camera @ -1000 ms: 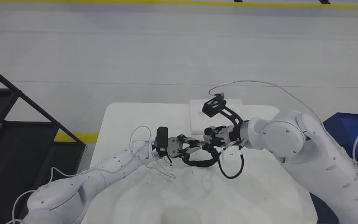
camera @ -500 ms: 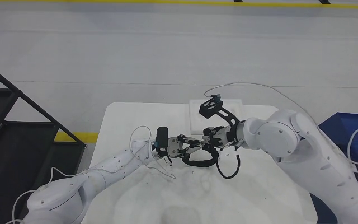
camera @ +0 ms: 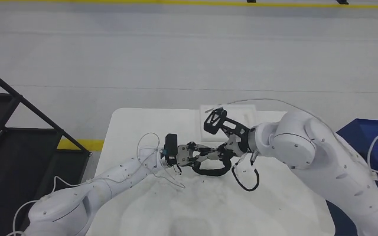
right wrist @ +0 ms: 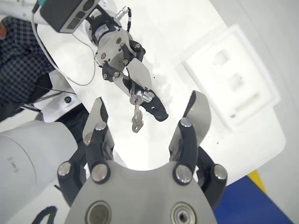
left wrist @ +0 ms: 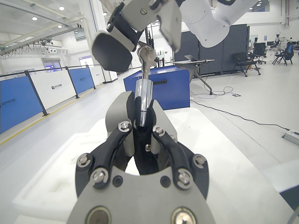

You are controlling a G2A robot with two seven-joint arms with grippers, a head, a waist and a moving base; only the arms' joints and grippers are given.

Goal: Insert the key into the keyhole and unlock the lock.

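Robotics lab hall, blue barrier panels, office chairs, dark partitions

Silver key stands inserted in the chrome end of the black cable lock.

I log the left arm stretched low across the table from the robot's left, wrist level. The left gripper is clamped. Both fingers pinch the lock cylinder, which juts past the fingertips.

The right arm reaches in from the opposite side with its elbow out. Its wrist is rolled so that the camera bracket stands up and away from the table. The right gripper faces the left one nose to nose. I read its fingers as spread wide, one to each side of the key head, with a gap on both sides in the right wrist view.
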